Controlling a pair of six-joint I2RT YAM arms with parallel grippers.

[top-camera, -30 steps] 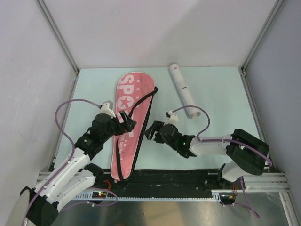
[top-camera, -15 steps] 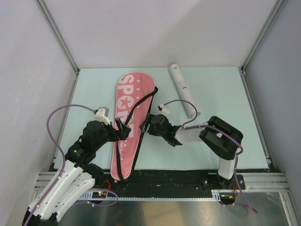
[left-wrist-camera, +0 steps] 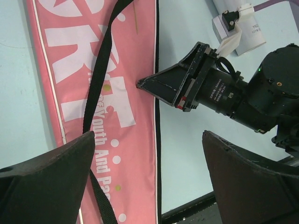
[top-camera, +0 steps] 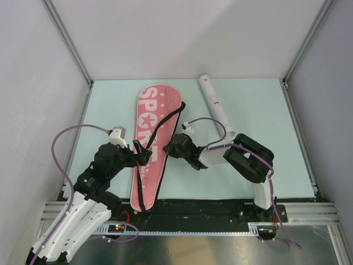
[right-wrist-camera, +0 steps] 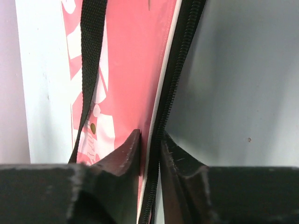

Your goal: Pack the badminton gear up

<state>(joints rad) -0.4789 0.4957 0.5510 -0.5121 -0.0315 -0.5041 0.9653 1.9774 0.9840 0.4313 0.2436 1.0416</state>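
The bag [top-camera: 151,113] is pinched at its zip edge by the right fingers [right-wrist-camera: 122,158]; the left fingers [left-wrist-camera: 46,172] are held open above it. So thin a hold could be lost.

A pale green table [top-camera: 265,110] sits between white walls [top-camera: 182,33] edged by metal rails [top-camera: 69,41].

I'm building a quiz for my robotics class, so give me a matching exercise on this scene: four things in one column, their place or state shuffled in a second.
1 pink racket-shaped fabric bag
2 black webbing strap
3 long white cylindrical tube
4 right arm's jaws

A closed on the bag's zip edge
B lying along the bag
C flat on the table between both arms
D right of the bag, apart from it

Pairs: 1-C, 2-B, 3-D, 4-A
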